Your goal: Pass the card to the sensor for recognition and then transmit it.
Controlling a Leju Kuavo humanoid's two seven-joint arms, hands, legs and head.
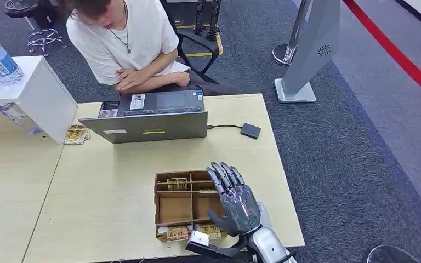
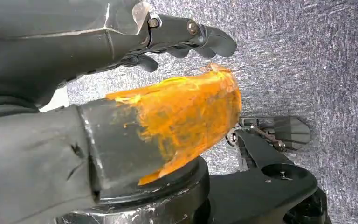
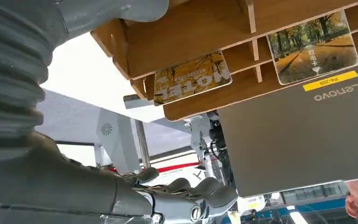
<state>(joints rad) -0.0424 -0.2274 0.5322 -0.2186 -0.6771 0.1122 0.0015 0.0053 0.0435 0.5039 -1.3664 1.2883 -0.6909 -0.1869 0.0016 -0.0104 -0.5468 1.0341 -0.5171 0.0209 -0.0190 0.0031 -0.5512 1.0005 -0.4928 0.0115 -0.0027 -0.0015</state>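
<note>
While the head view is taken first, the right hand [image 1: 235,200] is seen hovering flat over the right side of the wooden tray [image 1: 161,208], fingers stretched out and apart, nothing held. The cards [image 1: 177,183] are in the tray's compartments: 1 in the far left slot, more along the near edge at about [image 1: 177,233], just left of the wrist. So the task's cards are found under and slightly left of the palm, some out ahead of it. The small black sensor [image 1: 250,130] is placed well apart, beyond the fingertips and a bit right, cabled to the laptop [image 1: 151,118] behind which a person is seated. The right arm is judged to be the one to use here.

In the left wrist view, the left hand [image 2: 186,39] is hanging over grey carpet, fingers spread open with nothing in them; it's well away from the table stuff.

In the right wrist view, the same open fingers [image 3: 200,193] are shown, and 2 cards, 1 marked "HOTEL" [image 3: 192,77], are standing upright in the tray slots just across from them, their long sides running along the dividers. A downward reach with a small leftward shift is probably what's called for.
</note>
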